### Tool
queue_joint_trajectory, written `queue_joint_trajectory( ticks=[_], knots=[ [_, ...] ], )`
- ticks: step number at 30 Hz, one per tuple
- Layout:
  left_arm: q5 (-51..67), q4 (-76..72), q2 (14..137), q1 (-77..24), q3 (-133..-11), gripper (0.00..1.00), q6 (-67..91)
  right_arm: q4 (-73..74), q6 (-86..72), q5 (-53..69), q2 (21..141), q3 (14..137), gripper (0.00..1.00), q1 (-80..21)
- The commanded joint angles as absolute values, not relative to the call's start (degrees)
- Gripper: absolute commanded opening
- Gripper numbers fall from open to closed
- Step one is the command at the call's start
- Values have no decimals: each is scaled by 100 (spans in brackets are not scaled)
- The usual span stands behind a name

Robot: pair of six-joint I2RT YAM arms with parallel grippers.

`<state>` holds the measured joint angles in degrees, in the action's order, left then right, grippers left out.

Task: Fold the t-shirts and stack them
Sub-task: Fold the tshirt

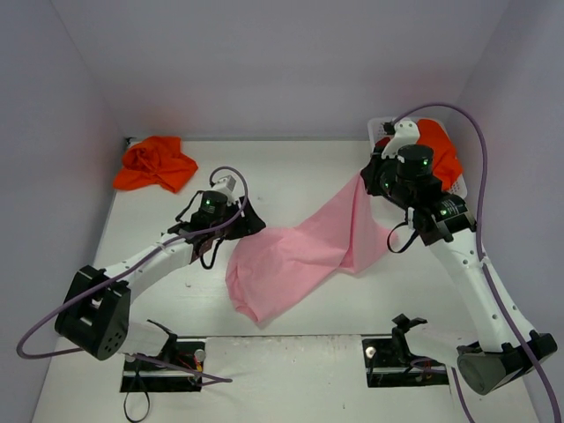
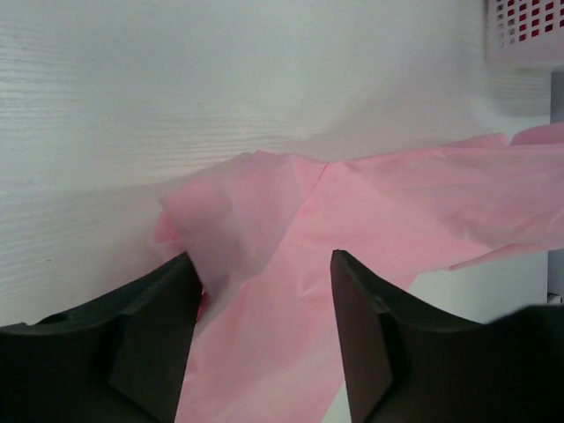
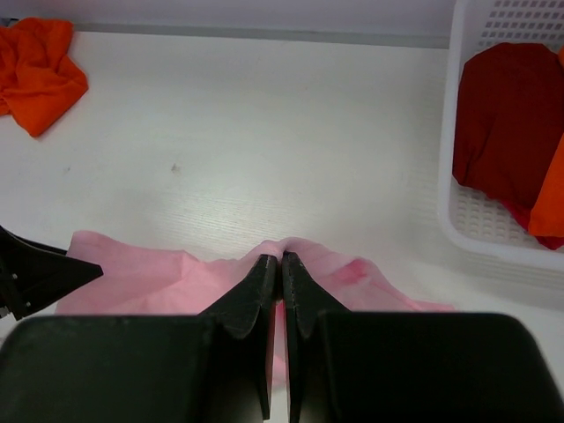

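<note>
Cloth decides everything here: each shirt is thin, limp and light, so it will sag and fold on itself wherever it is not held, though nothing in it can break.

At the far left an orange t-shirt (image 1: 154,165) lies crumpled in the back corner of the surface (image 1: 291,172), well apart from both arms. Next comes the left arm (image 1: 150,257). The left jaws are spread and sit low over the left end of the pink t-shirt (image 1: 295,257). In the left wrist view a loose fold of it touches one finger, but nothing is pinched.

The pink t-shirt lies across the middle of the surface, flat at its near-left part and raised at its far-right part into a slack ridge. That ridge ends at the right jaws, which are pressed together on a small pinch of pink cloth. Right of them stands the white basket (image 3: 476,225), with a dark red t-shirt (image 3: 511,115) and a second orange t-shirt (image 3: 551,189) inside.

A single pinch only bunches such fabric. It would likely handle best held at two points well apart, such as shoulder seams or hem corners, so it hangs flat between them. A shallow bite on one thin layer may slip, so a doubled edge looks safer. The smooth surface should let it drag easily.
</note>
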<state>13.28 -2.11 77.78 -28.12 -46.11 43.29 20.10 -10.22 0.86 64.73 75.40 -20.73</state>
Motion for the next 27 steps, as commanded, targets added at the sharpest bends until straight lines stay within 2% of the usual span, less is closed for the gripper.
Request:
queue_joint_trajectory(
  ticks=[1, 3, 15, 22, 27],
  knots=[
    [1274, -721, 7778, -2848, -4799, 57, 4245, 1529, -932, -139, 6504, 7559, 0, -2109],
    [1266, -729, 7848, -2865, -4869, 62, 4210, 1521, -932, -149, 6530, 7541, 0, -2109],
    [1222, -730, 7770, -2935, -4755, 63, 4272, 1477, -914, -202, 6521, 7409, 0, -2118],
    [730, -273, 7620, -3129, -5044, 63, 3999, 1477, -914, -202, 6399, 7304, 0, -2109],
    [-193, 307, 7655, -3567, -5448, 63, 3762, 1555, -888, -220, 6337, 7382, 0, -2118]
  ],
)
